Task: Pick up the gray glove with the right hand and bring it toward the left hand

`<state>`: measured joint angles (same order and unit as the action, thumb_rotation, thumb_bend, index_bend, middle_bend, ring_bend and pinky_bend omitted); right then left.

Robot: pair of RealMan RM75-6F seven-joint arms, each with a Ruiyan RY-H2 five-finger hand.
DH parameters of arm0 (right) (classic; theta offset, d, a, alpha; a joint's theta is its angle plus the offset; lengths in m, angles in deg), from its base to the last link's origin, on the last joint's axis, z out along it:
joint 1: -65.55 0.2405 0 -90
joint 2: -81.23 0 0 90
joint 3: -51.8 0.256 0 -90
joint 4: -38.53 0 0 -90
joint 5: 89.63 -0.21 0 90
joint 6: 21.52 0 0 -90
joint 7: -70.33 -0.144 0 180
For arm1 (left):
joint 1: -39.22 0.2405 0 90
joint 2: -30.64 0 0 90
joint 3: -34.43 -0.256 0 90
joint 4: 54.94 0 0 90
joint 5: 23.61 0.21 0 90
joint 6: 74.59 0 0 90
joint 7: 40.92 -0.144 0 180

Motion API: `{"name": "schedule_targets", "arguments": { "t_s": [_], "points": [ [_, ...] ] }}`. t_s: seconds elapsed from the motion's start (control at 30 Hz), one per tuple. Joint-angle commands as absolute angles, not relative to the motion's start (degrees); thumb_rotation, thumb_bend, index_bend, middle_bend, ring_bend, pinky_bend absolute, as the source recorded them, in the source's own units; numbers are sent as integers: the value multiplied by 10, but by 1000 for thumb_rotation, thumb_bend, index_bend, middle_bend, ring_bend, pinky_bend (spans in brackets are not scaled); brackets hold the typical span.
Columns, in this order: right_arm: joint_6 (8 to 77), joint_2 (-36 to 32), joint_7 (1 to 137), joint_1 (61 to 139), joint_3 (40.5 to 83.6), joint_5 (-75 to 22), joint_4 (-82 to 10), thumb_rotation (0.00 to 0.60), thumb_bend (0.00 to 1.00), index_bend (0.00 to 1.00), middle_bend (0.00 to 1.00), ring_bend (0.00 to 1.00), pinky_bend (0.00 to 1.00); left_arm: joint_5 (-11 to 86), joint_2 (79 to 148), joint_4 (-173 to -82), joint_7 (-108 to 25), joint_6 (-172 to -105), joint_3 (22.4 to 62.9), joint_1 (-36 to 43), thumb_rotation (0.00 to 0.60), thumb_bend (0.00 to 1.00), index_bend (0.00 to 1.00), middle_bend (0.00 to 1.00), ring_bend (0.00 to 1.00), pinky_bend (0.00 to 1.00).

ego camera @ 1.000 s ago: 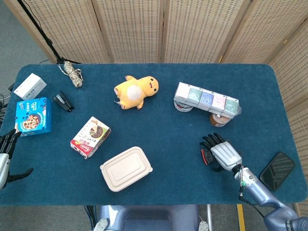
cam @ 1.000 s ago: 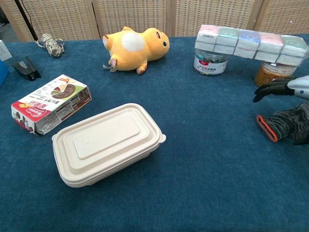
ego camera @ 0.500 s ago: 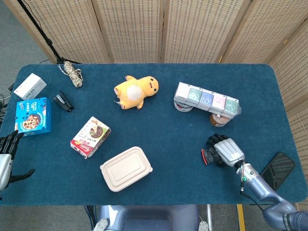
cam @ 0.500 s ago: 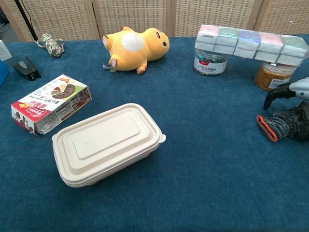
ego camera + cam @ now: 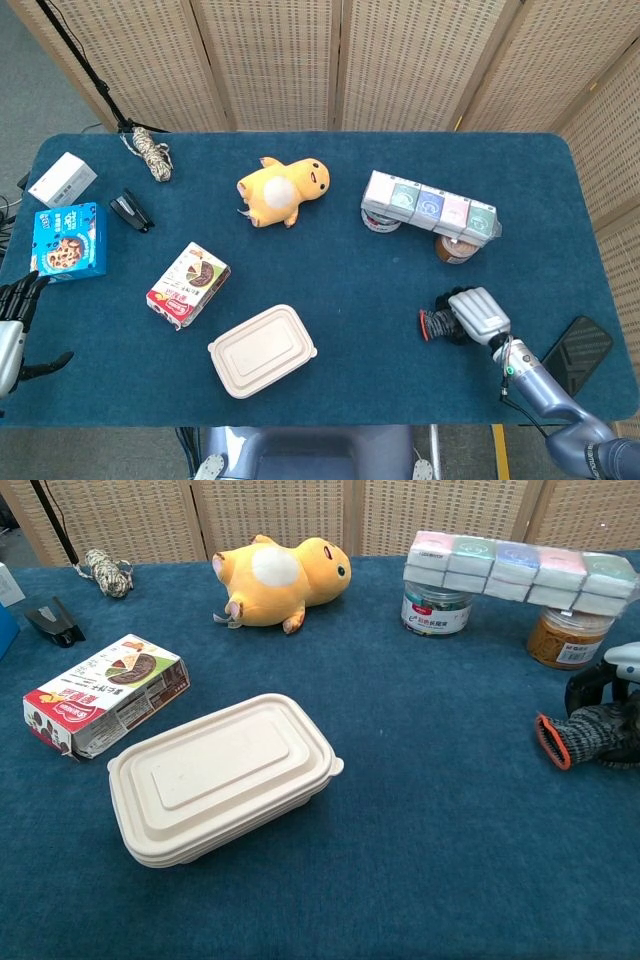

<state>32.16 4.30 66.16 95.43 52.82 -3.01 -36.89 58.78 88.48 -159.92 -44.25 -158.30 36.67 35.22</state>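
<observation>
Right hand closing on the glove near the right edge of the blue tabletop point(image 5: 350, 290)

The silver right hand point(image 5: 478, 313) lay over the gray knitted glove with an orange cuff point(image 5: 585, 737), fingers curled onto it; whether it gripped could not be told. The grasp step was in hand; next, a lift and carry toward the spread, empty left hand point(image 5: 12, 330) at the left edge

We see a blue-covered table point(image 5: 340, 250) bearing a yellow plush point(image 5: 282, 190) at the far centre, a snack box point(image 5: 188, 284) and lidded container point(image 5: 262, 350) nearer us. A blue cookie box point(image 5: 68, 241), white box point(image 5: 62, 179), stapler point(image 5: 131, 211) and twine point(image 5: 150, 152) lie left; jars under a tissue pack point(image 5: 430, 208), the gray glove point(image 5: 440, 324) and a phone point(image 5: 575, 353) lie right.
</observation>
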Motion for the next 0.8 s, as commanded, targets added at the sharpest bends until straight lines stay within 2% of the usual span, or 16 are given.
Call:
{"name": "schedule_targets", "arguments": {
  "t_s": [0.03,0.2,0.4,0.63,0.8],
  "points": [
    [334,42,643,951,526,-24,-368,600,526,560,492,387,419,588,884,-1598,-441,-1580,367,350,600,0,0,0,0,0],
    [349,63,626,956,534,-20,-406,600,561,551,492,389,419,654,882,-1556,-386,-1570,368,323,600,0,0,0,0,0],
    [336,93,645,982,566,-40,-482,600,582,549,492,390,419,752,878,-1485,-306,-1513,357,253,600,0,0,0,0,0],
    [284,93,698,1037,625,-123,-550,600,611,545,493,389,419,864,898,-1404,-176,-1506,354,153,600,0,0,0,0,0],
    [251,80,730,1072,654,-187,-572,600,611,545,493,389,419,882,889,-1410,-156,-1475,351,109,600,0,0,0,0,0]
  ]
}}
